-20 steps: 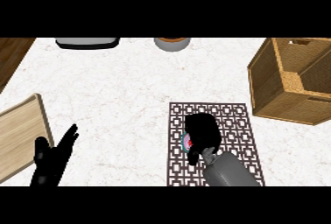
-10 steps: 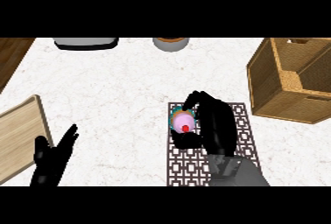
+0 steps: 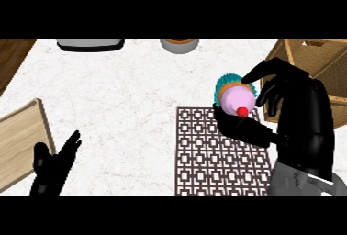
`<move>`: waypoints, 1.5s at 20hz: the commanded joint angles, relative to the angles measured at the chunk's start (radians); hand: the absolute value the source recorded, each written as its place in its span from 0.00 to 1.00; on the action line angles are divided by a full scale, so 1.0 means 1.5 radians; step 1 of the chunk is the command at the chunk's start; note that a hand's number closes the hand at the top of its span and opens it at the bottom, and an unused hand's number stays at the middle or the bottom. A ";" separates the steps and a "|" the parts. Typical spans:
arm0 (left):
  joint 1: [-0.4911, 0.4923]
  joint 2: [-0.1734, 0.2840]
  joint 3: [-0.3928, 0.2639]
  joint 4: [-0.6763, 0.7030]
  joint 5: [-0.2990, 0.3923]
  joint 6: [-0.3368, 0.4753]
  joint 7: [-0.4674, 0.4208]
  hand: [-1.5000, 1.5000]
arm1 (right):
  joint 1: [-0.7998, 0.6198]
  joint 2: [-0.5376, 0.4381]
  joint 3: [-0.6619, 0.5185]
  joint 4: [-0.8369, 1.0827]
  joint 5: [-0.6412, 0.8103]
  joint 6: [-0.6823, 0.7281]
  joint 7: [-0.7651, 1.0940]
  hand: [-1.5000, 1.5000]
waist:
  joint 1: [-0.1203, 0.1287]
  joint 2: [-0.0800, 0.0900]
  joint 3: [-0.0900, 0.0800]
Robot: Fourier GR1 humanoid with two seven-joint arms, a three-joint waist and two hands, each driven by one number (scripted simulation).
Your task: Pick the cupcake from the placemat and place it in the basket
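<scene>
Right robot hand (image 3: 298,105) has its fingers and thumb curled round the cupcake (image 3: 236,95), pink frosting w/ a red cherry, teal wrapper, tipped sideways. It's up off the placemat (image 3: 217,156), just past the mat's far edge, near the wooden basket (image 3: 305,55). Left robot hand (image 3: 54,163) rests w/ fingers spread at lower left over the white surface (image 3: 129,87).

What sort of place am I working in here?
Most likely a kitchen counter: a white marbled worktop, a patterned placemat with a cupcake held above it in the right hand, and a wooden basket alongside.
</scene>
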 commanded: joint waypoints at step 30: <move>-0.052 -0.017 0.017 0.059 -0.019 -0.017 0.023 0.50 | -0.166 -0.195 -0.464 0.465 -0.281 -0.041 -0.304 1.00 | 0.011 0.009 -0.003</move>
